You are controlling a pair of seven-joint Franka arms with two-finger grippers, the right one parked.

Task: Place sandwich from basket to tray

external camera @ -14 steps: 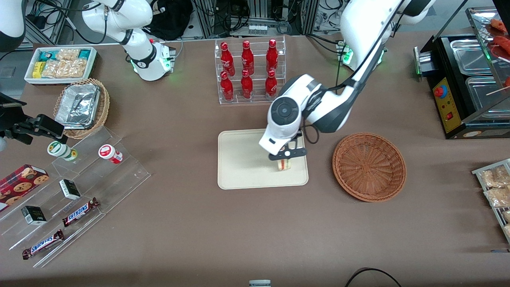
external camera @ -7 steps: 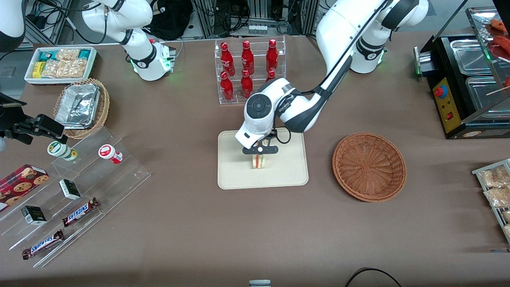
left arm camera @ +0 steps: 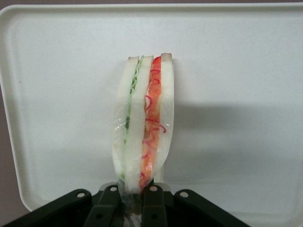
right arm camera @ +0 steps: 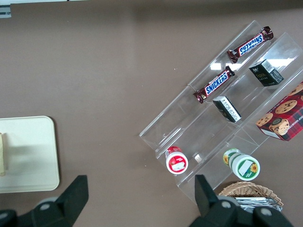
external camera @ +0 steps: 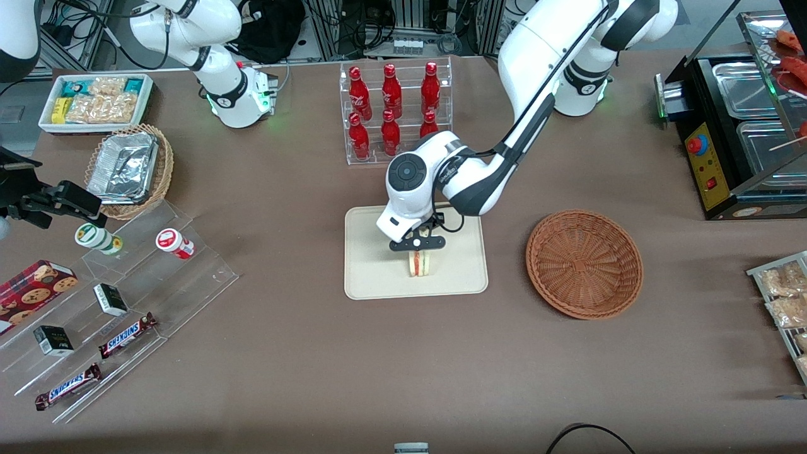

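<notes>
While clamped on one end of the sandwich (external camera: 419, 263), gripper (external camera: 417, 247) over the middle of the tray (external camera: 372, 277), jaws closed tight on the bread, wedge standing on edge. Sandwich (left arm camera: 143, 142) upright between the fingers (left arm camera: 154, 203), cut edge facing the wrist camera: white bread slices, green layer on one side, red and orange layer on the other. Lower end at or just above the tray (left arm camera: 236, 71) surface; contact not clear from either view. Shadow of the wedge on the cream surface just beside it.

Basket (external camera: 584, 263) on the brown table (external camera: 315, 366), well apart from the tray toward the working arm's end, nothing in it. Rack of red bottles (external camera: 394, 110) farther from the front camera than the tray, partly covered by the arm's wrist housing. Toward the parked arm's end: tan wicker basket with a foil tray (external camera: 129, 169), white bin of snack packets (external camera: 96, 101) farther from the camera than that, clear stepped stand (external camera: 120, 302) nearer the camera carrying two small round jars (external camera: 174, 243), small dark boxes, a cookie box (external camera: 34, 287) and two chocolate bars (external camera: 126, 335). Black heated display case (external camera: 737, 126) at the working arm's end of the table, bagged snacks (external camera: 782, 296) nearer the camera than it.
</notes>
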